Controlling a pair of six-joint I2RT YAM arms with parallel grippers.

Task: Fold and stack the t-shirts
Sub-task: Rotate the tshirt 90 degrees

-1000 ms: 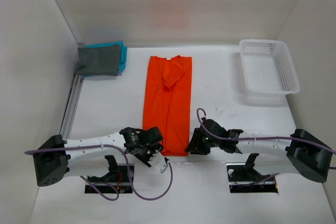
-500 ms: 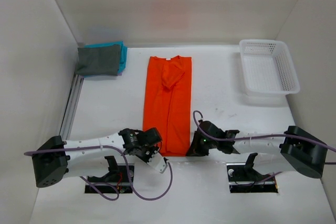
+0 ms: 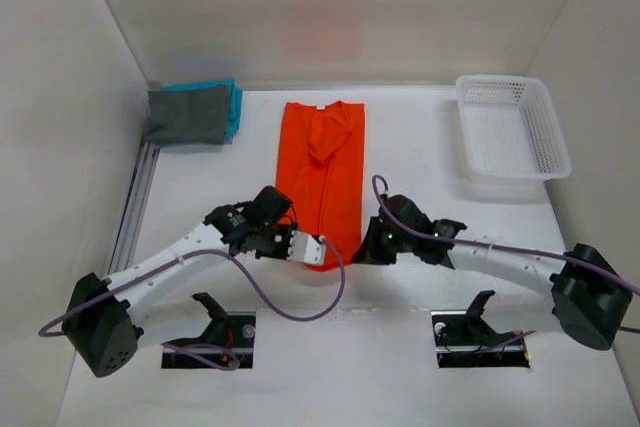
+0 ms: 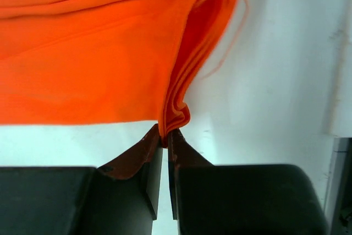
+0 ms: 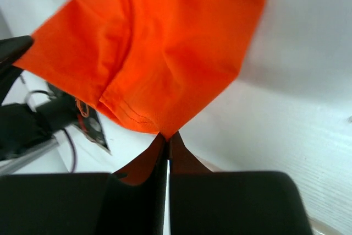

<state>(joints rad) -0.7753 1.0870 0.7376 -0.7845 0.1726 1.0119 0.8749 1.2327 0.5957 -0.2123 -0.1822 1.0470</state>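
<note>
The bright orange t-shirt (image 3: 322, 177) lies mid-table as a long narrow strip, collar at the far end. My left gripper (image 3: 299, 249) is shut on its near left corner, where the left wrist view shows bunched orange cloth (image 4: 99, 70) pinched between the fingertips (image 4: 166, 136). My right gripper (image 3: 363, 250) is shut on the near right corner; the right wrist view shows that corner (image 5: 176, 53) hanging up from its closed tips (image 5: 168, 136). The near hem is raised off the table. A folded dark grey shirt (image 3: 186, 115) lies on a teal one (image 3: 235, 97) at the back left. No lavender shirt shows.
A white mesh basket (image 3: 512, 137), empty, stands at the back right. A metal rail (image 3: 135, 197) runs along the left edge. White walls close in the left, far and right sides. Two arm mounts (image 3: 210, 332) sit at the near edge.
Both grippers have moved away from the near edge toward the table's middle, carrying the orange shirt's near hem up and forward. The strip lying on the table looks shorter.
</note>
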